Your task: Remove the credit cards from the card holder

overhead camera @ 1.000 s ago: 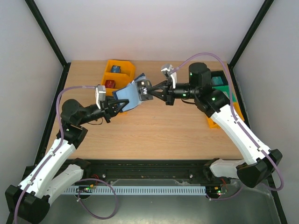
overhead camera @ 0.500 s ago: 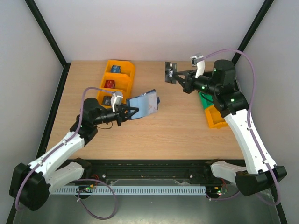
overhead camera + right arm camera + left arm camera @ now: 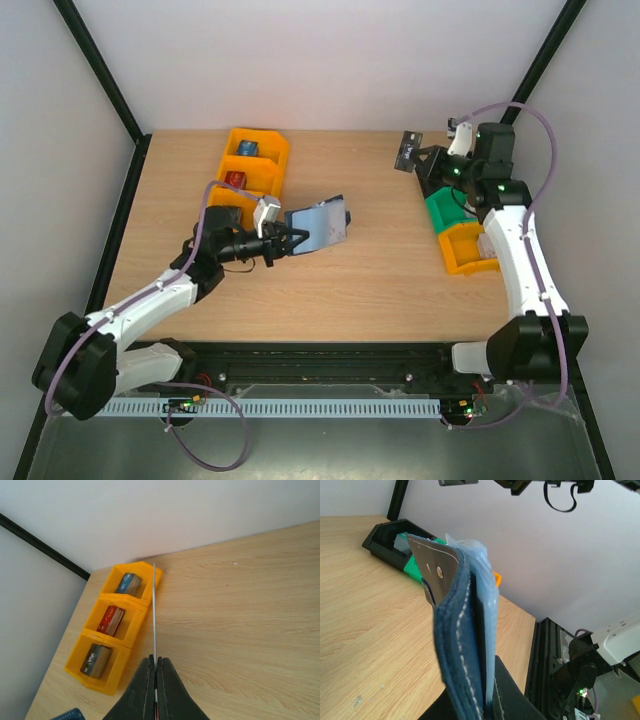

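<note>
Left end effector (image 3: 289, 243) clamps the card holder (image 3: 322, 225); right end effector (image 3: 421, 161) pinches a credit card (image 3: 406, 153) edgewise.

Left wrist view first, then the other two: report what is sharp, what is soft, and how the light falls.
Left wrist view: the wallet looms close, its stitching fairly sharp, the black bin behind it softer against a bright wall. Right wrist view: the card shows edge-on as a thin line, the yellow bin crisp. Top view: even light, faint shadows on the table, no glare.
</note>
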Available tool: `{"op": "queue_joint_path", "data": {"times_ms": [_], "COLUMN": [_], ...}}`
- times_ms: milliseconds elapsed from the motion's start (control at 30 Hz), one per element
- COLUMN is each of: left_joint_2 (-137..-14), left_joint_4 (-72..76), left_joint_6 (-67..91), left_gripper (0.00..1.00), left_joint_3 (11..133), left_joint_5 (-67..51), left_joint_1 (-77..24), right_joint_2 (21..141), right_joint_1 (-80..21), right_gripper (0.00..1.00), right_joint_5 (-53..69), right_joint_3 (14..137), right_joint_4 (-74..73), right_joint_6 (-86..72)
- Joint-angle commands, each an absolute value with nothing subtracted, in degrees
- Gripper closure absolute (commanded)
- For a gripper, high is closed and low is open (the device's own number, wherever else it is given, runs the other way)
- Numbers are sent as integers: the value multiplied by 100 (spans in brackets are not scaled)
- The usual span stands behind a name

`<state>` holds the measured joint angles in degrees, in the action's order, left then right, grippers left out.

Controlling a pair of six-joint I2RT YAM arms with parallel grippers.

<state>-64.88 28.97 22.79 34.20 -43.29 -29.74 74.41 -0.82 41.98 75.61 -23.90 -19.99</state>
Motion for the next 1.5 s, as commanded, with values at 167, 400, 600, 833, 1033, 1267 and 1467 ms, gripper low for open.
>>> {"op": "queue_joint_path", "data": {"times_ms": [167,400,600,833,1033,1267,1467], "left_joint_2": [-7475,-9088,-10296,-10612,-10414,-9139,-7868], "left_joint_4": [3218,4086,3878,4057,3393,3452,3125], "left_joint_6": [987,1190,881,829,190,154,128], "left_gripper": [98,98,98,71,27,0,1], "left_joint_3": [3917,4034,4373,4040,4198,3850,3917], "left_joint_5": [-5044,-5418,-4935,-3708,-2804,-3499,-4960], "left_joint_1": [-3424,-3656,-3656,-3461,-3403,-3192,-2305], "right_joint_2": [8088,8005,8139,8471,8686,8677,8212], "right_joint_1": [-92,-143,-182,-343,-604,-893,-1513], "right_gripper": [98,98,98,99,98,98,98], "right_joint_5": [4084,4418,4627,4609,4530,4675,5239], "right_joint_3": [8021,7434,7367,7492,7754,8192,8188], "right_joint_4": [-2276,-2053,-1790,-1762,-1822,-2257,-2569], "right_joint_6": [-2118,-2251,-2373,-2404,-2430,-1911,-509]}}
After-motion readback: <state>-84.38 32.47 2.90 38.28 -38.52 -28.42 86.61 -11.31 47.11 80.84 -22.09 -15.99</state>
